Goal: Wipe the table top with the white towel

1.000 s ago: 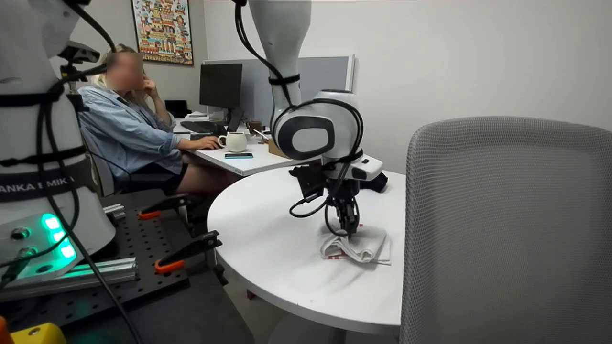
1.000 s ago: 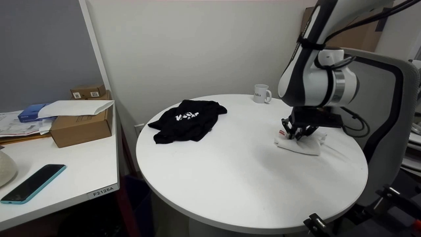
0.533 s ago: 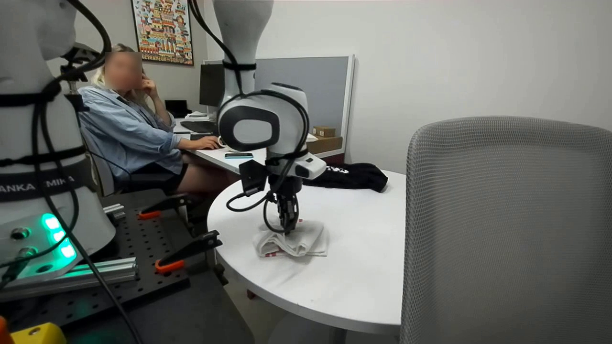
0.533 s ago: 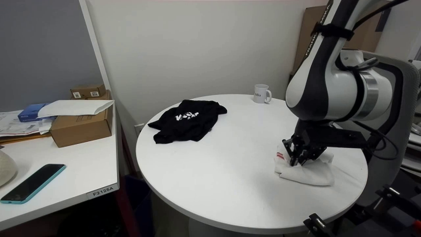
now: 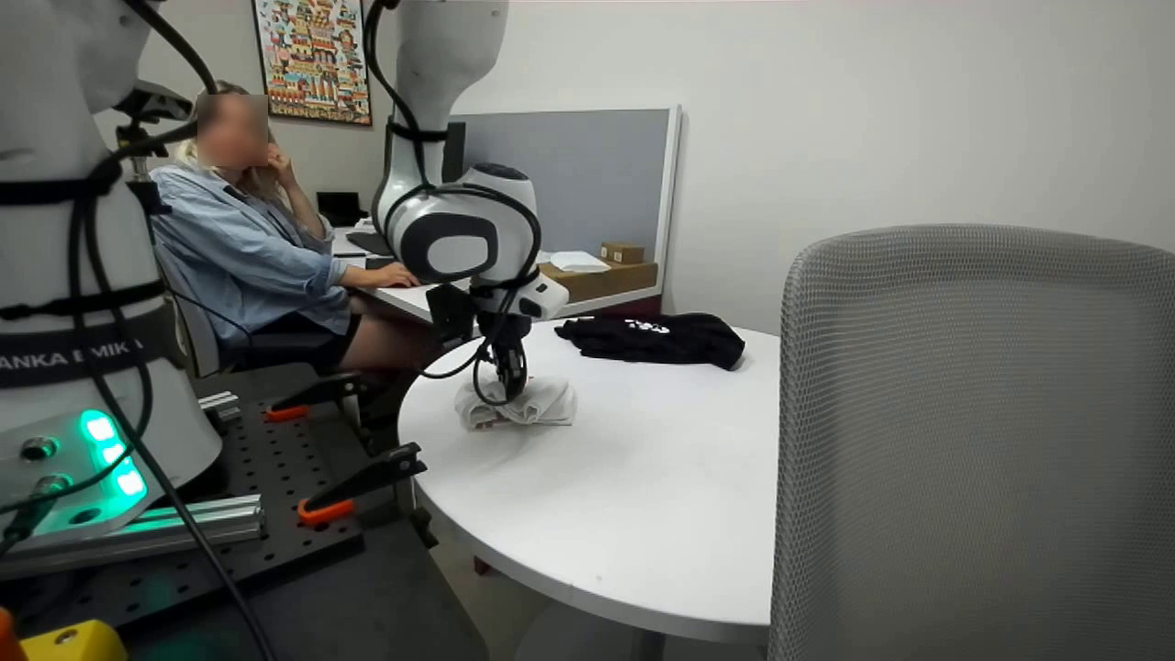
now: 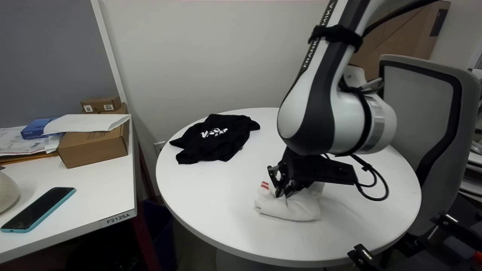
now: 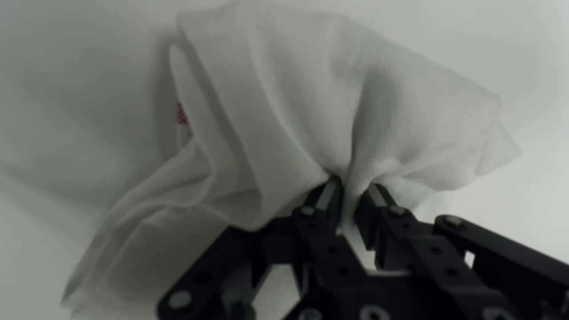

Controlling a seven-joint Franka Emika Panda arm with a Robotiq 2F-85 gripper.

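The white towel shows bunched in both exterior views [image 5: 548, 404] [image 6: 295, 209], with red stripes at one corner. It lies on the round white table [image 5: 643, 514], which also shows in an exterior view [image 6: 222, 203]. My gripper [image 5: 511, 395] points down into the towel; it also shows in an exterior view [image 6: 284, 194]. In the wrist view the gripper [image 7: 352, 191] has a fold of the towel [image 7: 284, 89] pinched between its fingertips. The towel spreads out on both sides of the fingers. Its underside is hidden.
A black shirt [image 6: 216, 139] with white print lies at the table's edge, also seen in an exterior view [image 5: 652, 340]. A grey mesh chair [image 5: 973, 441] stands against the table. A desk with cardboard boxes [image 6: 94, 146] and a phone [image 6: 37, 210] is beside it. A person [image 5: 243, 229] sits there.
My gripper has dragged the towel across the table, first towards the robot base side, then towards the desk side. The fingers stay on the towel. The arm now hides the white mug.
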